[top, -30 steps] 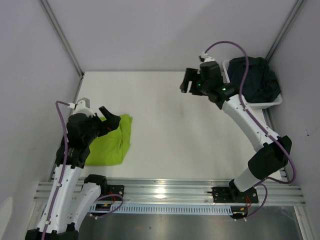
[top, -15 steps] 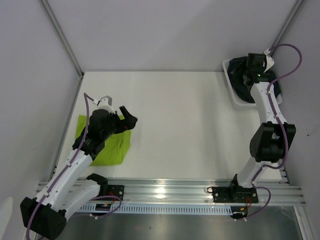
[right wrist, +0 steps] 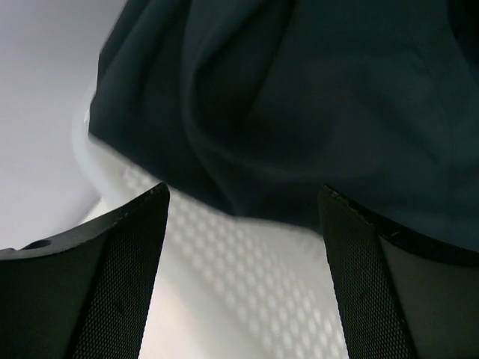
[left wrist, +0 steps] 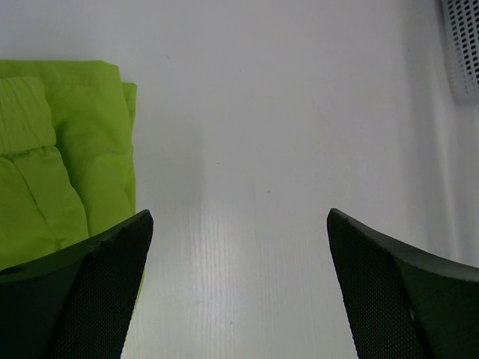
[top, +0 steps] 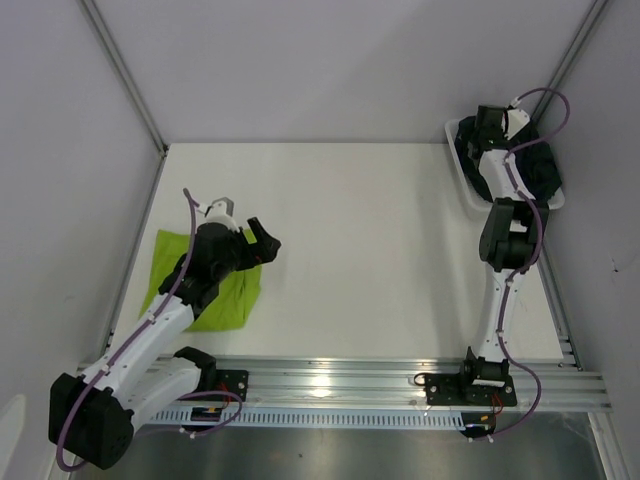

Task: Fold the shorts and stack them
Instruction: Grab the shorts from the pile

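The lime green shorts (top: 225, 303) lie folded flat at the table's left side; in the left wrist view they (left wrist: 63, 157) fill the left edge. My left gripper (top: 262, 240) hovers open just past their right edge, its jaws (left wrist: 238, 224) over bare table with nothing between them. The dark navy-teal shorts (top: 538, 165) sit bunched in the white mesh basket (top: 468, 190) at the back right. My right gripper (top: 480, 128) hangs open over that basket, jaws (right wrist: 243, 196) straddling the basket's mesh wall (right wrist: 247, 299) just below the dark fabric (right wrist: 314, 97), gripping nothing.
Grey walls enclose the table on the left, back and right. The basket's corner (left wrist: 464, 45) shows far off in the left wrist view. A metal rail (top: 330, 375) with both arm bases runs along the near edge.
My right arm has swung from over the table's back middle to the basket and stretched tall over it. My left gripper has shifted right, off the green shorts to their right edge.
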`<state>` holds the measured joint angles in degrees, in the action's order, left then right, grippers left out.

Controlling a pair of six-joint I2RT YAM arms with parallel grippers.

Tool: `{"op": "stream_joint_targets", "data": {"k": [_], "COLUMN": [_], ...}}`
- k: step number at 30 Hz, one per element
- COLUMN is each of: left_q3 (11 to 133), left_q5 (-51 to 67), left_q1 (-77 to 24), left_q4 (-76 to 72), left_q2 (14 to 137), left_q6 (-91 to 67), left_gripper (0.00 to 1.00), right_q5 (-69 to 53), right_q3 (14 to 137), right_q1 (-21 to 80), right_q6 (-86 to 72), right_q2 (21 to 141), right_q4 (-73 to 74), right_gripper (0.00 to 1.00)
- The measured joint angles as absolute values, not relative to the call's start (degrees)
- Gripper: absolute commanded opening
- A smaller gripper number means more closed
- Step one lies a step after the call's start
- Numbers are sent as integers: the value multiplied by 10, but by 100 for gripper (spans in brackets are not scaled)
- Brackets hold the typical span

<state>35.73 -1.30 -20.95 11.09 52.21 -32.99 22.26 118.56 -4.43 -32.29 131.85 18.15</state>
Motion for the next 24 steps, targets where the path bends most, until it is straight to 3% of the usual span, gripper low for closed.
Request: {"op": "stream_joint_targets", "data": {"k": [5, 8, 12, 13, 19, 24], "left_q3": [346, 346, 346, 346, 346, 346], "left_q5": [-8, -14, -20, -21, -26, -22], "left_q1": [-228, -231, -231, -231, -235, -252], "left_q4": [112, 116, 121, 122, 130, 138], "left_q2": [515, 495, 465, 461, 457, 445], "left_q6": [-327, -322, -317, -316, -315, -317], "left_gripper": [99, 99, 99, 99, 99, 99], "right_q5": [236, 242, 246, 245, 248, 278], "right_q3": [1301, 1358, 1360, 1360, 1360, 1358], "right_q1": [-55, -58, -61, -62, -58, -36], "right_q6": [-304, -294, -294, -294, -274, -225], "right_q2": [1435, 1492, 1518, 1521, 1507, 1418], "right_q4": [148, 135, 123, 120, 89, 82], "right_gripper": [82, 60, 4, 0, 0, 0]}}
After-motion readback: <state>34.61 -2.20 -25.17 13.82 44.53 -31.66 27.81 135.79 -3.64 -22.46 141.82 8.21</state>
